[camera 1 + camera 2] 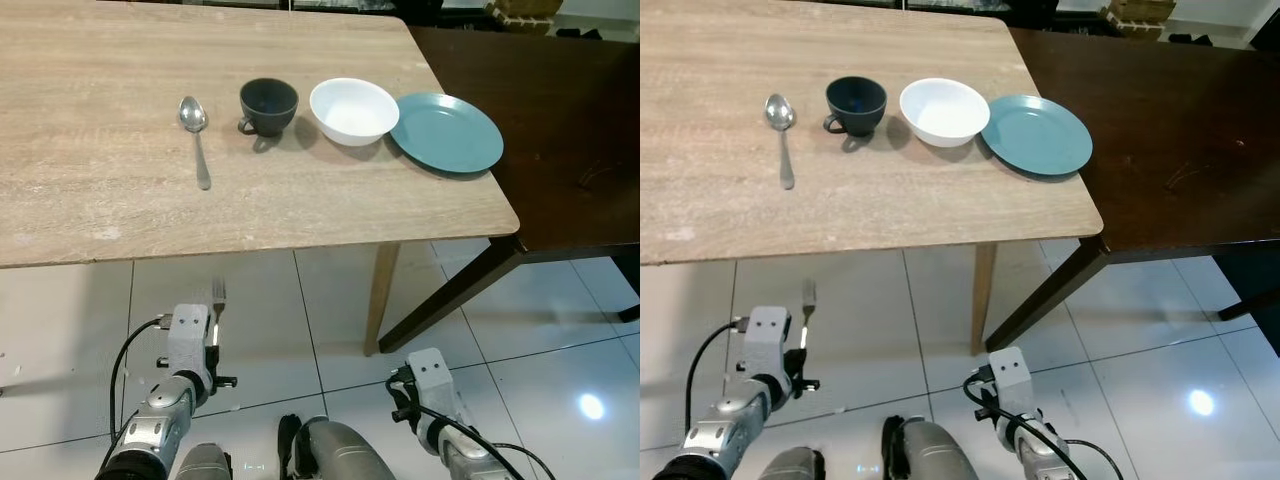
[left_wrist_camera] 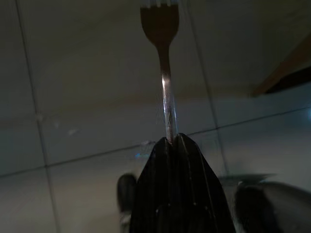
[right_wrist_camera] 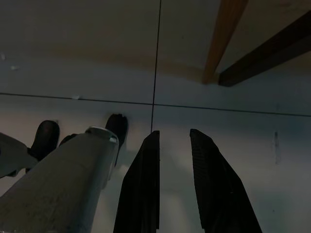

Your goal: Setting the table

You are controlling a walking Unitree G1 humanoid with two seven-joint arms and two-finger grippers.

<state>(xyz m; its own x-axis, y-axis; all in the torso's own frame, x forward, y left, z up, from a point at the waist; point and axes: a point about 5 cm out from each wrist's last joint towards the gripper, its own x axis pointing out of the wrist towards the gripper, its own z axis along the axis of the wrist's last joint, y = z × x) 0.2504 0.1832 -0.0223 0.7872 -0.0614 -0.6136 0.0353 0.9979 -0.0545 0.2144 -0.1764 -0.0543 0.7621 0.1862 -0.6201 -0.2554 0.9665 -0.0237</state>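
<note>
Nearest the camera, low over the pale tiled floor [image 1: 60,330], both arms hang below the edge of the bench. On the robot's left, the left gripper [image 2: 171,143] has its jaws pressed together on the handle end of a slim silver metal fork [image 1: 218,300], which stands out beyond the fingertips with its tines pointing up toward the bench edge. On the other side, the right gripper [image 3: 174,141] is idle over the tiles with its jaws spread a little and nothing between them. Farther off, the light wood-grain bench [image 1: 90,215] carries a row of things: a silver metal spoon [image 1: 195,135] lying with its bowl away from the robot, then a dark round cup [image 1: 268,105] with a small handle, a white round bowl [image 1: 353,110], and a flat teal plate [image 1: 446,132] near the corner, bowl and plate just beside each other. A dark brown table [image 1: 570,140] adjoins on the right. I judge the fork light, stiff and slick, so a hold this far back could let it pivot; gripping nearer the neck would steady it.
</note>
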